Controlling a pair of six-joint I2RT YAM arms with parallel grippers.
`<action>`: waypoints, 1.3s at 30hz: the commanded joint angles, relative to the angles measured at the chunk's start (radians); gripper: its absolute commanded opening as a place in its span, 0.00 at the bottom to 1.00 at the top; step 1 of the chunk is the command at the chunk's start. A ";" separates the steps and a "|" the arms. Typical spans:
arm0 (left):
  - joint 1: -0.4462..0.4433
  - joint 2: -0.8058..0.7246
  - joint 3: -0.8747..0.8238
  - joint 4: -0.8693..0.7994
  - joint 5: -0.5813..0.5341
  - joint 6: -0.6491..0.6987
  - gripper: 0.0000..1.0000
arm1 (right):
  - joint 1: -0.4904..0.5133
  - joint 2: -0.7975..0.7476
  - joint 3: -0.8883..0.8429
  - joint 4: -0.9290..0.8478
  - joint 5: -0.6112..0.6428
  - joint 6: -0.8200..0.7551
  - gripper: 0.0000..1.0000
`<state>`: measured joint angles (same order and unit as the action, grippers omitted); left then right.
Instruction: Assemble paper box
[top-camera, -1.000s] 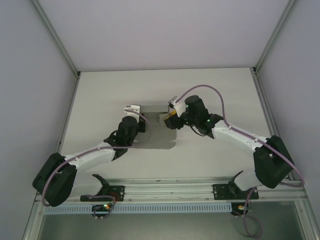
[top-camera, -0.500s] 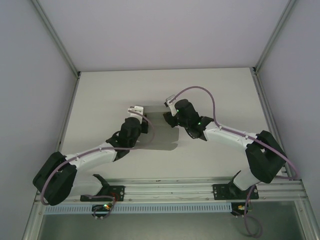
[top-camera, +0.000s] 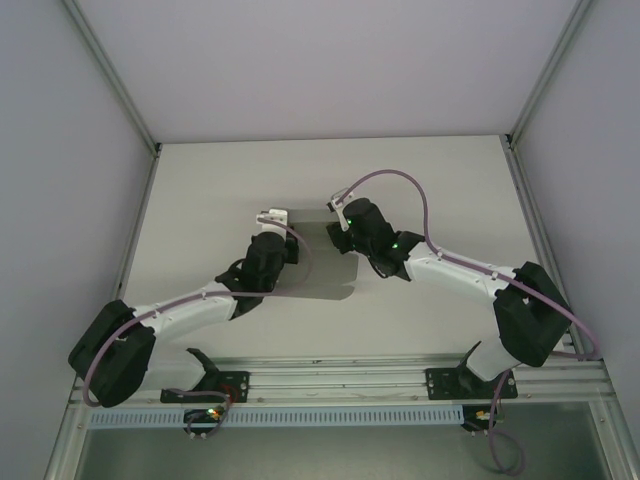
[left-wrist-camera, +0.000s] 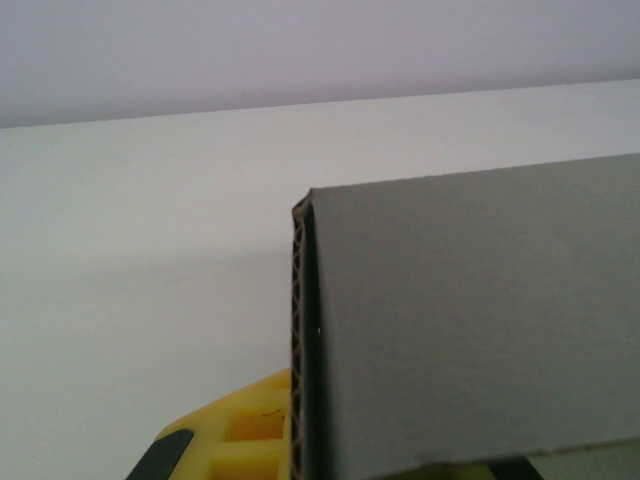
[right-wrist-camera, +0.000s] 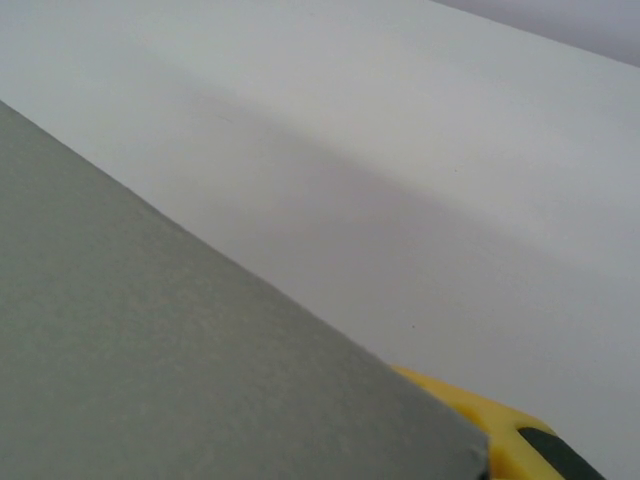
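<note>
The paper box (top-camera: 318, 268) is grey card lying mid-table between my two arms. My left gripper (top-camera: 288, 236) is at its left edge and is shut on a card wall. In the left wrist view the card (left-wrist-camera: 470, 320) stands edge-on with its corrugated rim showing, and one yellow finger (left-wrist-camera: 225, 445) is just left of it; the other finger is hidden behind the card. My right gripper (top-camera: 338, 232) is at the box's far right corner. In the right wrist view the grey card (right-wrist-camera: 150, 340) covers the jaws, leaving one yellow finger (right-wrist-camera: 490, 430) showing, so its state is unclear.
The white table (top-camera: 220, 190) is walled at the back and both sides by pale panels. An aluminium rail (top-camera: 330, 380) with the arm bases runs along the near edge. Both forearms reach diagonally inward towards the box.
My right gripper has turned at the box's right corner, its yellow fingers now hidden in the top view. The left gripper has barely moved, and the box looks much the same.
</note>
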<state>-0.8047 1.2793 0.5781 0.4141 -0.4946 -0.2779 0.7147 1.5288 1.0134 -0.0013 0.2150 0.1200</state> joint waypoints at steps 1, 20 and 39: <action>-0.005 -0.003 0.028 -0.018 -0.043 -0.012 0.00 | -0.029 -0.017 -0.003 -0.059 0.103 0.034 0.26; -0.003 -0.008 0.023 -0.020 -0.053 -0.018 0.00 | -0.032 -0.098 -0.094 -0.081 -0.159 0.051 0.46; -0.080 0.076 0.125 -0.078 -0.133 -0.054 0.00 | -0.054 0.071 0.085 -0.359 0.640 0.711 0.00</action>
<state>-0.8753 1.3598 0.6704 0.3855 -0.5583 -0.2878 0.7216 1.5711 1.0420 -0.1215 0.5091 0.5278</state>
